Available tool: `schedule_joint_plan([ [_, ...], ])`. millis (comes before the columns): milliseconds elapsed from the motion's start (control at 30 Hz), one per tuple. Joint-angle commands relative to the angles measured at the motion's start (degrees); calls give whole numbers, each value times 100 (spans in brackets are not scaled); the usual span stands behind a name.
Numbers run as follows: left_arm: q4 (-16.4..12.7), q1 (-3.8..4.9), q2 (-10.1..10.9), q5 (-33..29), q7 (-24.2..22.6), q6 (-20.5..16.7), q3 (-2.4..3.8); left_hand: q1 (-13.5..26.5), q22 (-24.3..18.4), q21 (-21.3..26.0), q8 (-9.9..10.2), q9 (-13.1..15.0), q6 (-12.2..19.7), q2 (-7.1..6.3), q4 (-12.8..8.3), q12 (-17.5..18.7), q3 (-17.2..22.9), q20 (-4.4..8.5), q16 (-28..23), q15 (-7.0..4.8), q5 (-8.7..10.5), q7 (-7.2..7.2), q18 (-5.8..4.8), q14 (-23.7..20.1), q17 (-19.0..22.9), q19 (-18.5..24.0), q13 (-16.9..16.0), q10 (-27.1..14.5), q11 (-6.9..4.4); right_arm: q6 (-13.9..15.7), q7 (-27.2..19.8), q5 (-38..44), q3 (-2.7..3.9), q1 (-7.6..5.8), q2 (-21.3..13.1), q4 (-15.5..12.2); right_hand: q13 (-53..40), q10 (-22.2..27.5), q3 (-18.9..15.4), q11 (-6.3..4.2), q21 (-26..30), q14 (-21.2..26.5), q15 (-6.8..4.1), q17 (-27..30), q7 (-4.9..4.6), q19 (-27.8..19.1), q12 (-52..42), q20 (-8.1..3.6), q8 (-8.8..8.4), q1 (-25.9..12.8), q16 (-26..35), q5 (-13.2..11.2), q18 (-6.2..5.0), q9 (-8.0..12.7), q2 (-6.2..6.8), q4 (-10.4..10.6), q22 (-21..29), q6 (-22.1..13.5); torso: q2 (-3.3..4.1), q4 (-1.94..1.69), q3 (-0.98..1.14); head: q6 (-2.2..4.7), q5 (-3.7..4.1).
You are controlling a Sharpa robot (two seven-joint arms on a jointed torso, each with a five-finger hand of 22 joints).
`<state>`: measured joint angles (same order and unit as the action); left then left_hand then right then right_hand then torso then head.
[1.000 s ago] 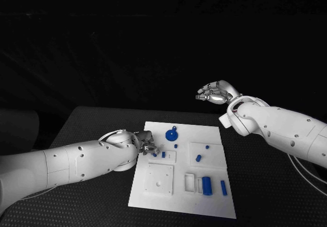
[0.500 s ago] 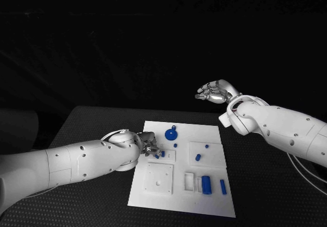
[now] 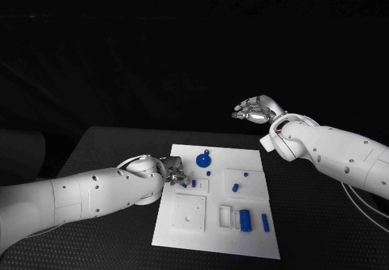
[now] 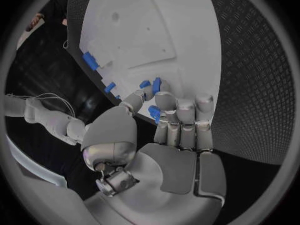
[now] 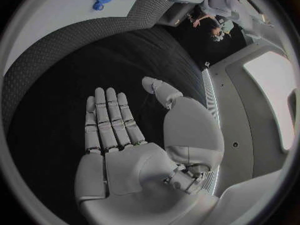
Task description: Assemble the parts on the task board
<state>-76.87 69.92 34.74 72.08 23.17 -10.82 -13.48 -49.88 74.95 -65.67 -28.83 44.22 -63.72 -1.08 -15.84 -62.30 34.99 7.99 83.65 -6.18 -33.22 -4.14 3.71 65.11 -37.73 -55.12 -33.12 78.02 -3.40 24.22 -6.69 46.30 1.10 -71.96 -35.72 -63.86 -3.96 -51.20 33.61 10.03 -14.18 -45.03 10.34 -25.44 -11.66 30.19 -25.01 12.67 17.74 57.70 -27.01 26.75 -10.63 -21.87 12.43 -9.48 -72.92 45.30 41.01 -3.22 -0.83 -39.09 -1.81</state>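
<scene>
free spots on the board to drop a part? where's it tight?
Task board: its near edge strip, below the square plate, is bare, as is the far right corner beyond the blue gear. Crowded at the left edge, where the left hand works among small blue pegs.

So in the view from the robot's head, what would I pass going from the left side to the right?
Left hand at the task board's left edge → round blue part → small blue peg → task board right edge → right hand, raised off the board.
</scene>
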Motion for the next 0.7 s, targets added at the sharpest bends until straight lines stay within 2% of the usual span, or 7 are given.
schedule_joint_plan([
  [33,10,-36,35,139,110,-191,-28,-108,64,-25,-193,5,-769,113,-47,-27,60,698,40,-417,-8,616,87,430,-8,-46,-2,247,-448,-58,-52,6,1,6,-1,2,-1,14,-8,1,31,51,3,10,-57,-7,36,0,28,-45,-32,39,49,7,-26,38,-9,-22,1,1,-2,-3,0],
  [267,27,-37,96,150,129,-257,-26,-121,65,-31,-199,2,-771,97,-46,-30,66,701,44,-415,-12,621,91,438,-9,-55,0,243,-456,-62,-54,-3,1,9,-6,1,0,15,-16,2,44,53,5,14,-58,-3,36,3,30,-72,-35,60,50,10,-43,63,-21,-23,2,3,2,-13,1],
  [700,33,-42,50,117,110,-218,-28,-119,63,-33,-203,-1,-770,104,-31,-33,67,702,42,-415,-9,623,92,441,-8,-62,1,240,-460,-71,-53,-6,1,10,8,4,0,15,-16,2,50,54,4,15,-58,-2,37,1,31,-74,-36,72,49,11,-45,66,-25,-24,-1,2,8,-12,-15],
])
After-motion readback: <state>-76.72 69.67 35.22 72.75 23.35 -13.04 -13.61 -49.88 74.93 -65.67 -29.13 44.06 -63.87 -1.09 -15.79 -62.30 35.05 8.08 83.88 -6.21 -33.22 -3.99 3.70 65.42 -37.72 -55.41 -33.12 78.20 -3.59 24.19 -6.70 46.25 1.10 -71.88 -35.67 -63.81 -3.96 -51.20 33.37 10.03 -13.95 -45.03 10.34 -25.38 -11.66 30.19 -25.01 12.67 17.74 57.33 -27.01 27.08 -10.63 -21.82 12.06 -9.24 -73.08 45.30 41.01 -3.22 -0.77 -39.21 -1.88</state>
